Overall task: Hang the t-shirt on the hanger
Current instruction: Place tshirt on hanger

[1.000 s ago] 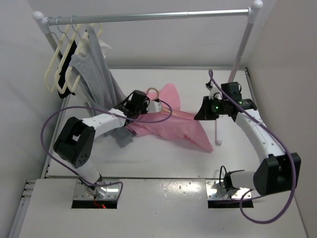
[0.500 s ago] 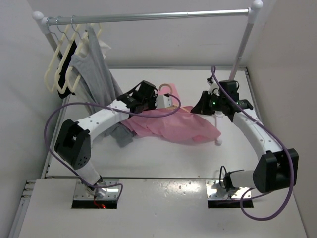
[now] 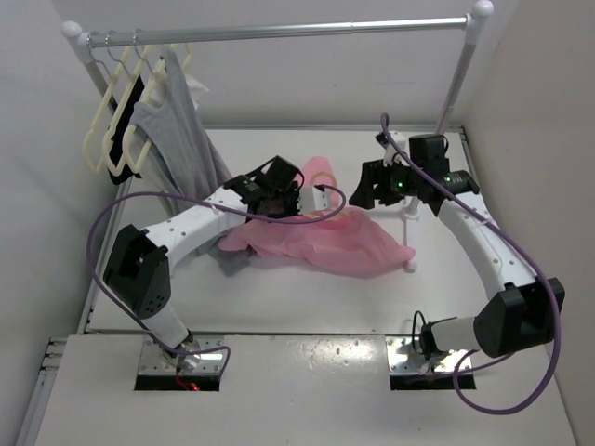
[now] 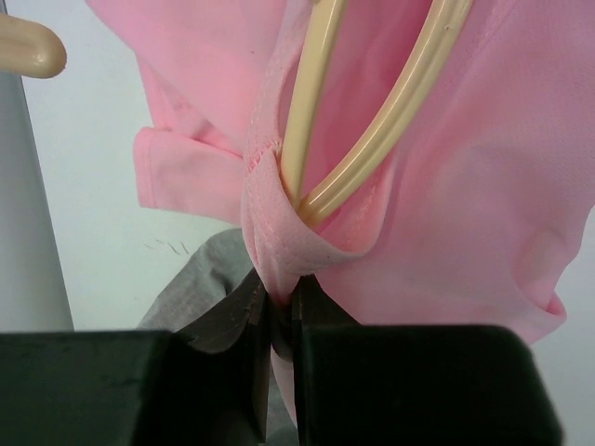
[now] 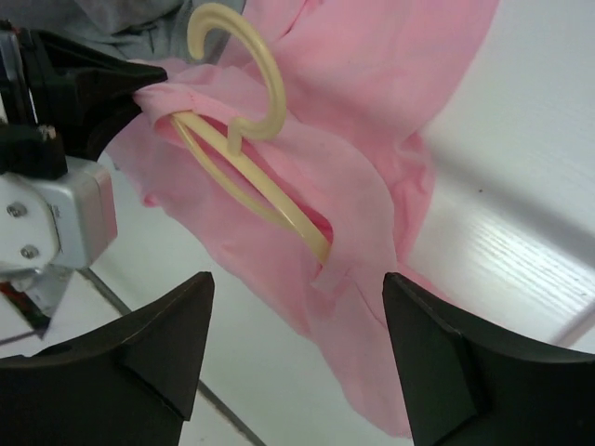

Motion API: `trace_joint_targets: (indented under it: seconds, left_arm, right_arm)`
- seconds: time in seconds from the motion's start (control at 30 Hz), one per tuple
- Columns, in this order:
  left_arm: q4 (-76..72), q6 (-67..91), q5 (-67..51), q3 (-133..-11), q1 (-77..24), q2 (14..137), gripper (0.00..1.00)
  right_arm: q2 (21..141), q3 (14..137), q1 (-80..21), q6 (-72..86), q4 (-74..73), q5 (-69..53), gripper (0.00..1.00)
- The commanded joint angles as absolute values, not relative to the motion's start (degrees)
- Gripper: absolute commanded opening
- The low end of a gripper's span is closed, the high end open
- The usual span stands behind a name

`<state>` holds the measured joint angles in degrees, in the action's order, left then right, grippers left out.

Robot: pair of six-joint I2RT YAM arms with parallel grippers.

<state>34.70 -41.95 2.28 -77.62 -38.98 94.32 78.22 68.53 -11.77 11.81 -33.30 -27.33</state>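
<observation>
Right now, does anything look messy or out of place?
Yes. The t-shirt lies crumpled on the table, neckband pinched by the left gripper, and the hanger sits askew in its neck opening, hook and part of the frame exposed.

At six o'clock the left gripper (image 4: pixel 279 325) sat pinched tight on the neckband of the pink t-shirt (image 4: pixel 465 186) — fabric bunched between its dark jaws. The hanger (image 4: pixel 299 130) ran two beige bars from twelve o'clock into that fold. Gray cloth (image 4: pixel 186 297) showed at seven o'clock.
</observation>
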Motion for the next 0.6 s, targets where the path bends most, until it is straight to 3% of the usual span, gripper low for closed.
trace_joint_targets:
  seconds: [0.0, 0.13, 0.57]
  left_arm:
    - [33.93, -40.25, -0.78, -80.77, -39.29, 92.29, 0.00]
    - [33.93, -40.25, -3.15, -80.77, -39.29, 92.29, 0.00]
    - [33.93, -37.97, -6.33, -83.14, -39.29, 91.76, 0.00]
  right_arm:
    - [75.42, 71.45, -11.95, 1.95, -38.84, -26.63, 0.74]
    - [74.27, 70.14, -11.95, -4.46, -38.85, -30.64, 0.82]
    - [85.68, 65.21, -12.48, -5.37, -28.65, -42.62, 0.83]
